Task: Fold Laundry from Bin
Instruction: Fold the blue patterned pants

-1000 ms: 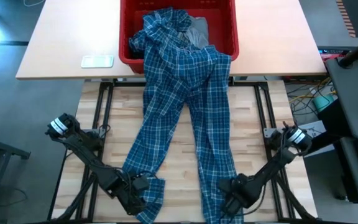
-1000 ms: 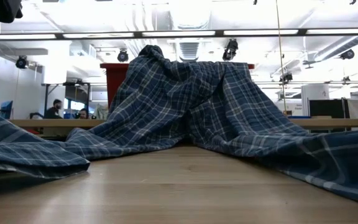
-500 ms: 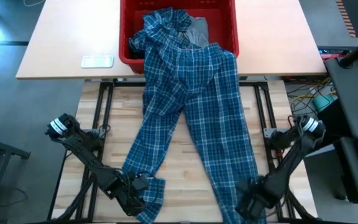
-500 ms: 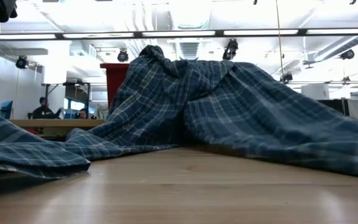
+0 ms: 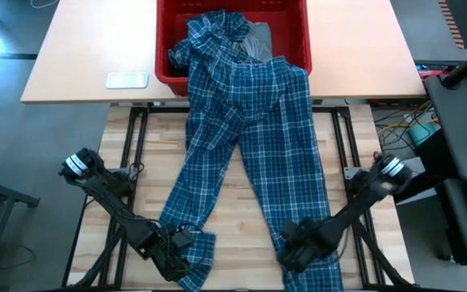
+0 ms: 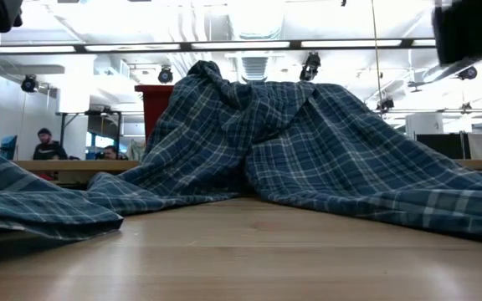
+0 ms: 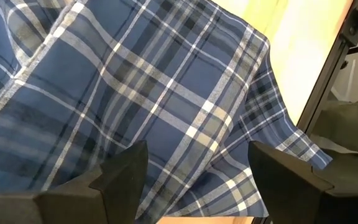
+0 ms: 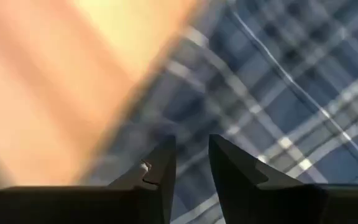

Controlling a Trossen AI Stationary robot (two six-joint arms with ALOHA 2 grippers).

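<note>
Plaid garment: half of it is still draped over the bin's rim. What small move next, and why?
Probably keep the left arm still and use just the right gripper to let go of and re-lay the right leg. The plaid garment has its top still bunched in the red bin, while the left gripper and right gripper sit at its two near ends, so re-laying that leg should help it lie flat.

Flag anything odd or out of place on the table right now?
The plaid garment is only half out: its top is still bunched in the red bin and draped over the rim, with two long sections trailing across the wooden table to its front edge. Nothing looks spilled or damaged.
</note>
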